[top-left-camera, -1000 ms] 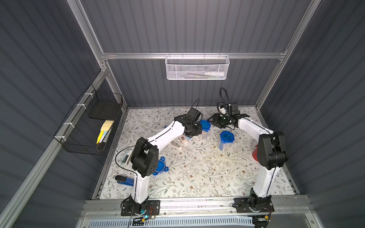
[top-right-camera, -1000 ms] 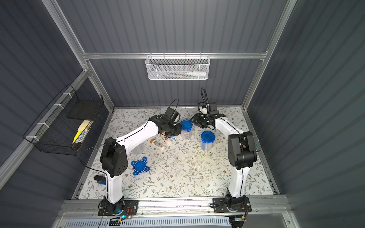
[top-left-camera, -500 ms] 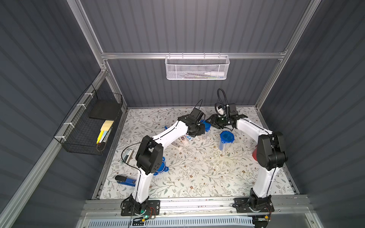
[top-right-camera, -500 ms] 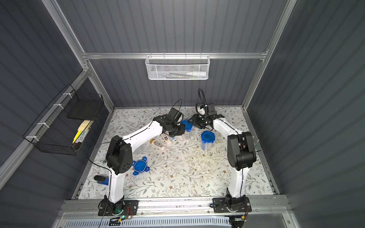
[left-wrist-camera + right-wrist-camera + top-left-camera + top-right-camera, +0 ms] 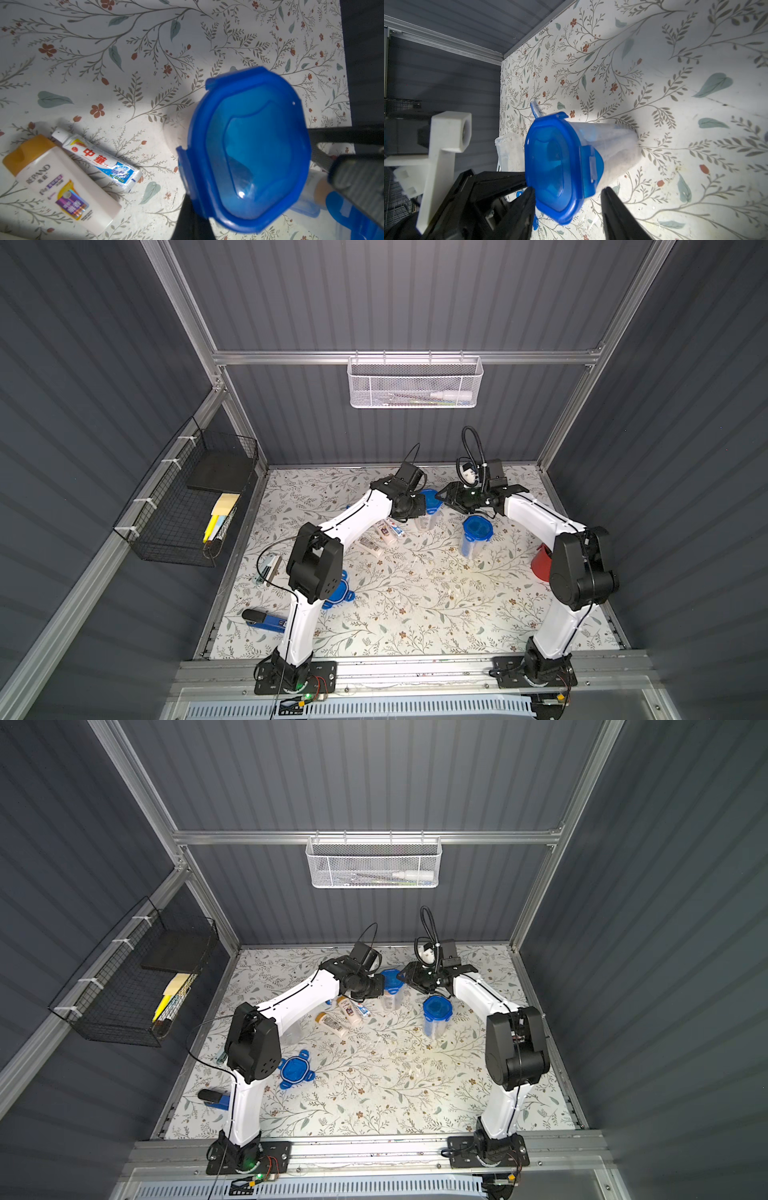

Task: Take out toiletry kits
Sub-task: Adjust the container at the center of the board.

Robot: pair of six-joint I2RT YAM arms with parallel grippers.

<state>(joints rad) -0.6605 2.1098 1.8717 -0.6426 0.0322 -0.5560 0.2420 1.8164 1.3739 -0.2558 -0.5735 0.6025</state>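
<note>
Blue lid, white bottle beside toothpaste tube (both lying flat)

Left arm stretched forward, jaws closed; right arm reaching inward, jaws parted.

The bottle reads REPAND; the toothpaste tube reads 中華.

White tan-capped bottle and toothpaste tube lie flat, side by side.
</note>
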